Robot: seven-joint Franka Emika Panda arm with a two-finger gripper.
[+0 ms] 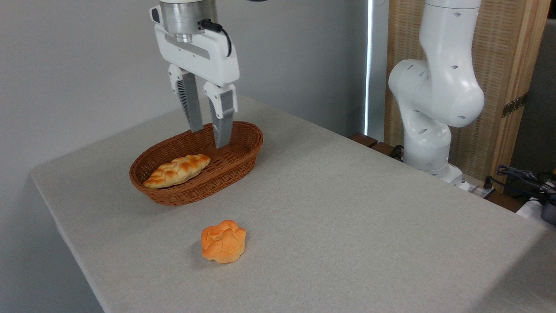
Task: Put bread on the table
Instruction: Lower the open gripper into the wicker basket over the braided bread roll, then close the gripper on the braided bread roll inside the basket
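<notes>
Task not yet begun: the bread (pixel 177 170) lies in the wicker basket (pixel 243 158), ungrasped, with the claw (pixel 210 138) empty, fingers apart, above it; pickup and transfer to the surface (pixel 347 217) remain.

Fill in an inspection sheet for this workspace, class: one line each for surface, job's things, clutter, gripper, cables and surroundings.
Surface: table, grey-beige cloth, flat.
Job's things: braided bread lying in the wicker basket, not on the cloth.
Clutter: round orange bun on the cloth, in front of the basket.
Gripper: gripper open, empty, above the basket's right half, apart from the bread.
Cables: black cable on the gripper's wrist; dark cables at far right.
Surroundings: grey wall, woven wood-framed screen behind the arm.
</notes>
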